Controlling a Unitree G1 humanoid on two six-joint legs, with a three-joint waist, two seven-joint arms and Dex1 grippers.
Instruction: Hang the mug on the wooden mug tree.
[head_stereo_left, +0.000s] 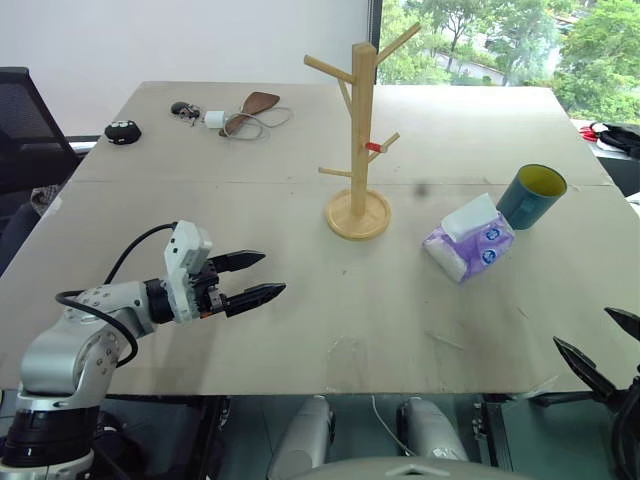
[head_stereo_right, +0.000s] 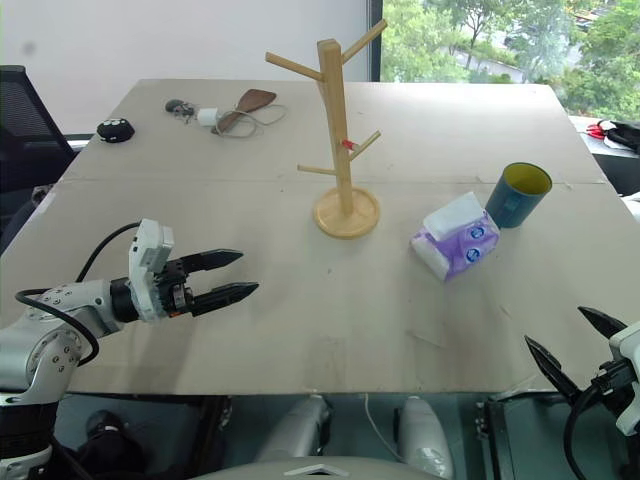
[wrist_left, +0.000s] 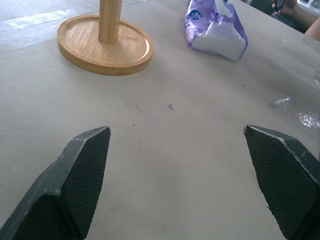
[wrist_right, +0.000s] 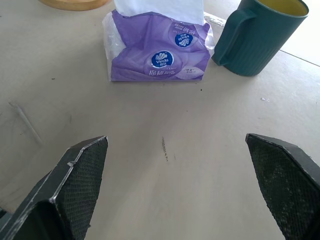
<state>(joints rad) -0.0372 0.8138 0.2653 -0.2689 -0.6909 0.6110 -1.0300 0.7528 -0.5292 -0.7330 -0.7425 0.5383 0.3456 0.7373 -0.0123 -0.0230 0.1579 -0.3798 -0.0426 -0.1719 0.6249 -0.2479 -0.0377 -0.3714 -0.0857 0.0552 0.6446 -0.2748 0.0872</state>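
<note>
The mug looks rigid and light, its ribbed wall likely smooth enough to slip; the body or rim seems the safer hold, leaving the loop handle free for a peg. It is dark teal with a yellow inside, standing upright on the surface just beside a tissue pack, well right of the tree. The left gripper and right gripper both have fingers spread, empty.

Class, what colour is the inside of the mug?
Yellow inside the mug; the left eye view shows it best.
</note>
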